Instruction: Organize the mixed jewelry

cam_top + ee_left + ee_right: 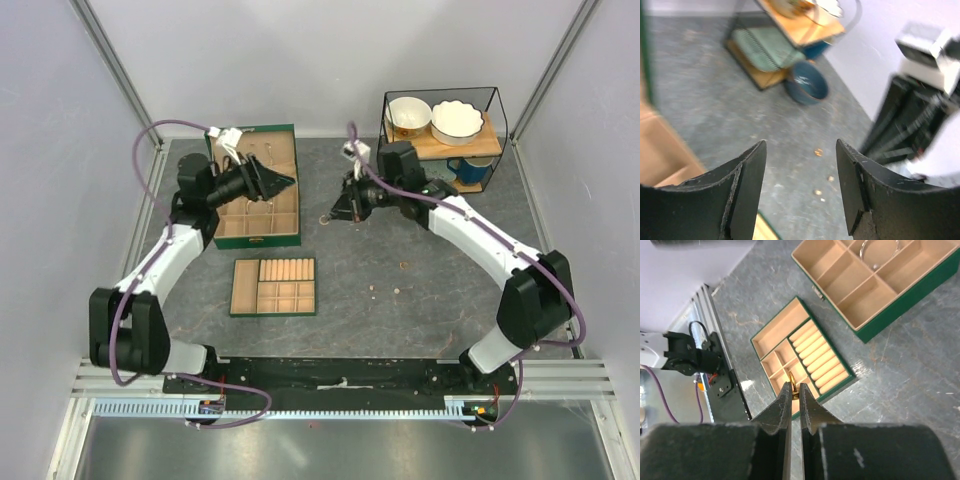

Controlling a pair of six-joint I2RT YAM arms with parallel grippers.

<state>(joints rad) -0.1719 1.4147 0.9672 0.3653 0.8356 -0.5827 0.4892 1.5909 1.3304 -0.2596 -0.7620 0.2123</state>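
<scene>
My right gripper [795,386] is shut on a small gold ring [793,380] and holds it in the air above the table near the small green tray [850,377] with tan compartments. In the top view the right gripper [335,213] hangs right of the large green box [296,238]. A thin silvery bangle [862,250] lies in a compartment of that large box [900,295]. My left gripper [285,180] is open and empty over the large box. Between its open jaws the left wrist view shows tiny gold pieces [818,152] loose on the table. They also show in the top view [396,291].
A black wire shelf [497,100] at the back right holds two bowls [456,120], with a blue mug [468,170] under it. The mug [807,86] and the right arm [920,115] show in the left wrist view. White walls close in both sides.
</scene>
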